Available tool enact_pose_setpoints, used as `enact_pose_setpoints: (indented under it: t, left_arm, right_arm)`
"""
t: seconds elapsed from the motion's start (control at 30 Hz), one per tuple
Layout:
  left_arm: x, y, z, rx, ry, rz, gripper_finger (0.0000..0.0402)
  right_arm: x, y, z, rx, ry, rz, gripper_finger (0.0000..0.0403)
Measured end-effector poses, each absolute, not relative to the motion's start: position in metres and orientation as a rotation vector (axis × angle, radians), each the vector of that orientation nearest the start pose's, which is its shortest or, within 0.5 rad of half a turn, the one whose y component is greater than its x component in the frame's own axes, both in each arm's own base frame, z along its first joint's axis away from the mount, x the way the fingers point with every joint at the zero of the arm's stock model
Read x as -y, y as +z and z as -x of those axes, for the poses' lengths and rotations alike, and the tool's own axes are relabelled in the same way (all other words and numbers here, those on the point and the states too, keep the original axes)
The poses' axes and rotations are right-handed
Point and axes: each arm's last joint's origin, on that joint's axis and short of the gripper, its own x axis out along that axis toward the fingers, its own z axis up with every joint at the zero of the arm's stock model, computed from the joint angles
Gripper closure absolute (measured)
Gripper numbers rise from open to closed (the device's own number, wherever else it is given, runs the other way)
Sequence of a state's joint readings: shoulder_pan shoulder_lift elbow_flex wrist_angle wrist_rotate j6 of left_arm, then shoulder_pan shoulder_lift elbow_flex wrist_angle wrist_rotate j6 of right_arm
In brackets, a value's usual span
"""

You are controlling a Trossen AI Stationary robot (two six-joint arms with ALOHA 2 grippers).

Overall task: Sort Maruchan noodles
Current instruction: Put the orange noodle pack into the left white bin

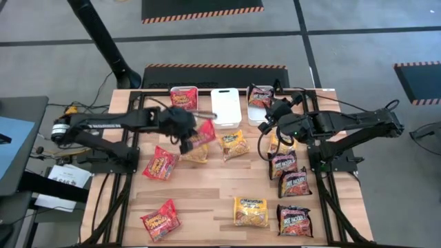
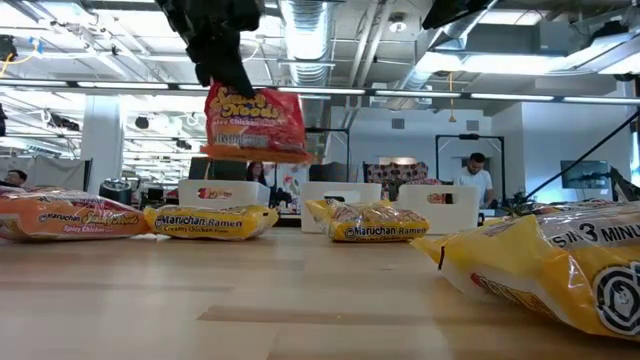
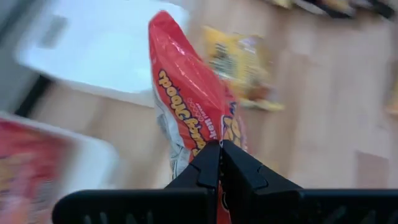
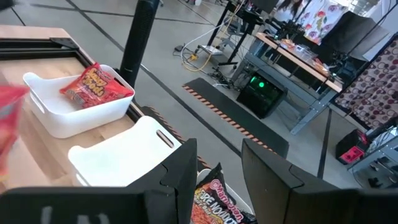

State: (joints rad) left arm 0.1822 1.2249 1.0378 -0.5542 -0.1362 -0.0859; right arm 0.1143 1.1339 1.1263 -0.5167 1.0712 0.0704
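Here, the left gripper (image 1: 187, 136) is pinching a red packet (image 1: 203, 133) of glossy, crinkled plastic, its dark fingers (image 3: 208, 167) pressed flat together on the packet's edge. In the low view that packet (image 2: 254, 124) is hanging clear of the wooden table (image 1: 200, 189), a soft squarish pillow with yellow lettering, sagging a little under the grip. From above it is sitting between the left white tray (image 1: 184, 97) and the loose packets in the middle of the table.

The right gripper (image 1: 270, 110) is hovering over the right white tray (image 1: 256, 114), its two flat dark fingers (image 4: 182, 173) standing apart with nothing between them. Beneath them a dark packet (image 4: 214, 200) is lying in that tray.

The three trays are smooth, rounded white plastic, lined up along the far edge. The left one is holding a red packet (image 4: 95, 84); the middle tray (image 1: 225, 107) is showing only bare white.

On the pale planked tabletop the other noodles are lying flat: two yellow packets (image 1: 233, 144) near the centre, another yellow one (image 1: 251, 211) nearer the front, two more red ones (image 1: 159, 164) on the left side, and a column of dark packets (image 1: 283, 164) on the right. In the low view their shiny wrappers are looking puffy and wrinkled.
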Motion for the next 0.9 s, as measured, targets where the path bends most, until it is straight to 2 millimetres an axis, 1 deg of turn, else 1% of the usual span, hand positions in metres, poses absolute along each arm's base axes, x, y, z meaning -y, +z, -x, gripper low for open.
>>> enact_pose_setpoints:
  t: [0.17, 0.37, 0.53, 0.6, 0.7, 0.9]
  left_arm:
    - [-0.082, 0.310, -0.226, -0.728, 0.502, 0.048, 0.0401]
    - [-0.124, 0.311, -0.204, -0.770, 0.641, -0.013, 0.0401]
    - [-0.154, 0.309, -0.189, -0.793, 0.646, -0.025, 0.0401]
    - [-0.164, 0.308, -0.187, -0.784, 0.639, -0.036, 0.0401]
    - [-0.179, 0.299, -0.181, -0.826, 0.620, -0.029, 0.0401]
    - [-0.204, 0.276, -0.183, -0.908, 0.597, -0.018, 0.0401]
  right_arm:
    - [0.000, 0.360, -0.226, -0.418, -0.947, 0.240, 0.0251]
    - [0.000, 0.360, -0.226, -0.418, -0.947, 0.240, 0.0251]
    - [0.000, 0.360, -0.226, -0.418, -0.947, 0.240, 0.0251]
    - [0.000, 0.360, -0.226, -0.418, -0.947, 0.240, 0.0251]
    - [-0.001, 0.360, -0.226, -0.417, -0.947, 0.240, 0.0251]
    - [-0.001, 0.360, -0.226, -0.417, -0.947, 0.240, 0.0251]
